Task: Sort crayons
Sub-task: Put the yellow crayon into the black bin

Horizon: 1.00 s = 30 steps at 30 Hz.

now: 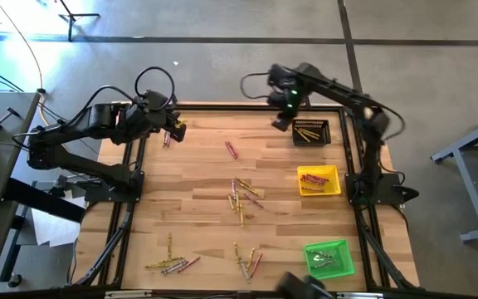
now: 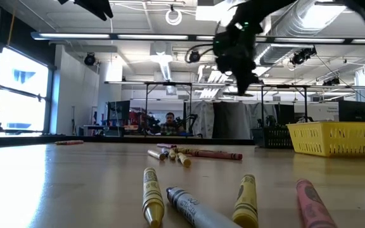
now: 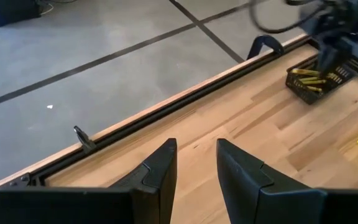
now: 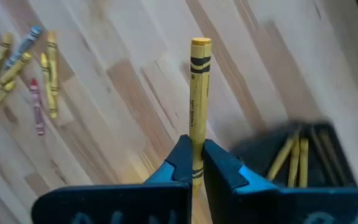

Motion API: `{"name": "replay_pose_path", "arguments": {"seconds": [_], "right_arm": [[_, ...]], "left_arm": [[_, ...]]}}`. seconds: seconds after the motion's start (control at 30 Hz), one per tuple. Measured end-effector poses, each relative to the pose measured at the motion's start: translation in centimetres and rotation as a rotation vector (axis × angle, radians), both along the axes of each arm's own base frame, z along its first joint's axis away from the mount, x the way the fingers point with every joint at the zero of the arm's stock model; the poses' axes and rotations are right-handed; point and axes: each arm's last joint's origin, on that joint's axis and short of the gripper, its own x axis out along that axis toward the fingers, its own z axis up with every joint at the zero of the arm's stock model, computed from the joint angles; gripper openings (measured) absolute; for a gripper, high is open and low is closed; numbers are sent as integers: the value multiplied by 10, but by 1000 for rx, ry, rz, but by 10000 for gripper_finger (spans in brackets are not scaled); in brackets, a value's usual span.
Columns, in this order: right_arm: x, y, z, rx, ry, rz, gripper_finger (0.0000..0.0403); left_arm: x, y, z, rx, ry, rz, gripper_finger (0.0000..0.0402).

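The right tool point(image 4: 196, 163) is clamped on a yellow crayon point(image 4: 197, 99) and hangs in the air just beside the black tray point(image 1: 311, 132), on its left side; the black tray already holds several yellow crayons. Past the yellow tray from the black one sits the green tray point(image 1: 330, 257), with a few crayons in it. The loose crayons point(image 1: 241, 196) lie scattered on the wooden table point(image 1: 197, 224), well apart from the black tray: a cluster near the table's middle, a red one point(image 1: 231, 149) between that cluster and the far edge, and more by the near edge. The left tool point(image 3: 196, 168) waits with its fingers apart over the far corner opposite the black tray. Beyond the table is a concrete floor, and a person point(image 2: 170, 123) sits far back in the workshop.
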Motion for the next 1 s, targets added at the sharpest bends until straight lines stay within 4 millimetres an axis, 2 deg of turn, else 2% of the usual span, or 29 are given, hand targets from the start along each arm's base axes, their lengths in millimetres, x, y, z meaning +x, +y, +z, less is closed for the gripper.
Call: {"name": "replay_pose_path", "arguments": {"seconds": [0.17,0.23,0.4,0.5,0.67,0.9,1.0], "right_arm": [[-55,24,-8,-76,-86,-61,6],[-68,31,-18,-156,-119,-102,6],[-91,38,-46,-390,-63,-173,9],[-101,39,-66,-394,4,-188,13],[-112,43,-86,-345,66,-153,13],[-113,40,-90,-393,77,-168,17],[-112,39,-89,-406,57,-171,35]], "left_arm": [[0,1,1,25,-24,45,99],[0,2,2,46,-28,66,99],[1,3,5,76,-71,118,99],[4,3,8,83,-123,124,99],[12,2,11,85,-190,112,99],[29,-1,5,81,-166,85,99],[37,-3,-1,78,-140,73,99]]}}
